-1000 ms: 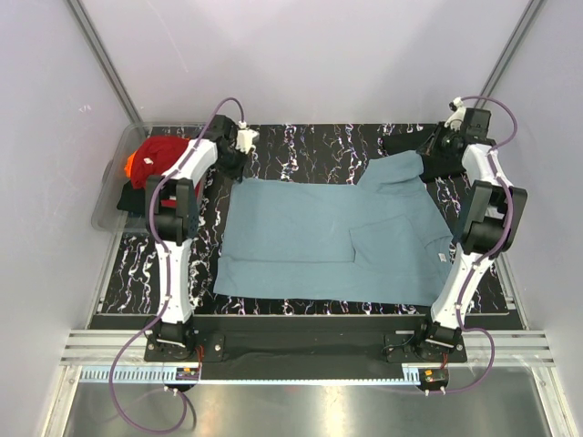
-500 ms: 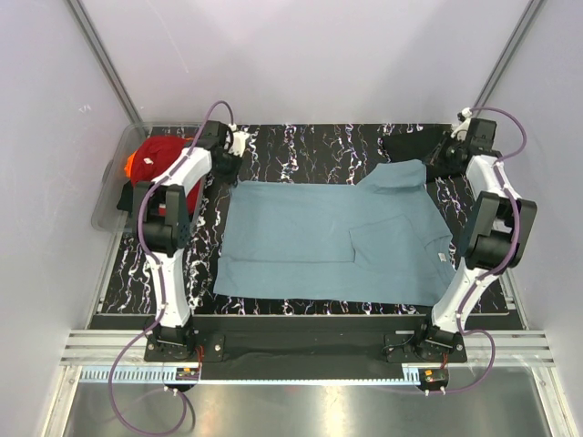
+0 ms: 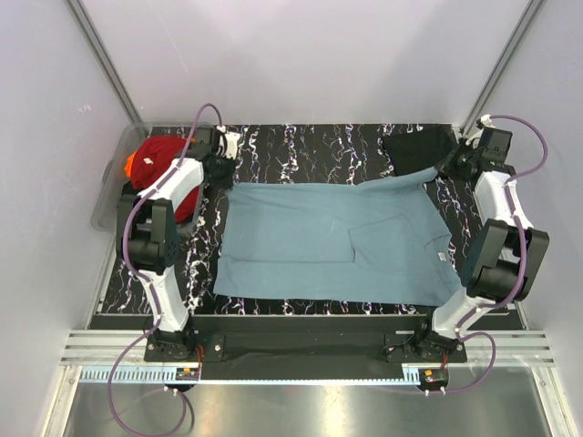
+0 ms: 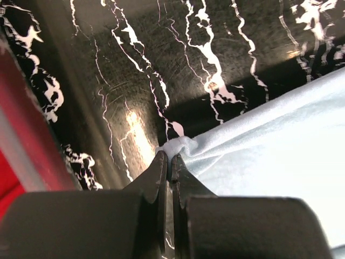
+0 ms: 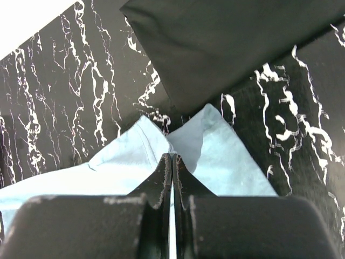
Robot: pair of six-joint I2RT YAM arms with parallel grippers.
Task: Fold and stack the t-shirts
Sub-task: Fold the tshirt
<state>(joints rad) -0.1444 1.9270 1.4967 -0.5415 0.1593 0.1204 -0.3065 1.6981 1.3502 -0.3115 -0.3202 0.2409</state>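
Observation:
A dusty teal-blue t-shirt (image 3: 328, 241) lies spread across the black marbled mat. My left gripper (image 3: 221, 169) is shut on its far left corner, seen pinched between the jaws in the left wrist view (image 4: 170, 156). My right gripper (image 3: 446, 167) is shut on the shirt's far right corner, with the cloth (image 5: 215, 156) held taut at the jaws (image 5: 171, 157). A black t-shirt (image 3: 417, 146) lies folded at the far right, also in the right wrist view (image 5: 232, 43). Red (image 3: 164, 162), orange (image 3: 131, 164) and black (image 3: 130, 198) shirts lie in the tub at left.
A clear plastic tub (image 3: 107, 200) stands off the mat's left edge. The marbled mat (image 3: 310, 146) ends close behind both grippers. Grey walls close in the far side and both sides. Both arm bases sit at the near edge.
Both grippers have moved outward, the left to the left and the right to the right. The shirt's far edge has been pulled straighter and the raised right corner has flattened.

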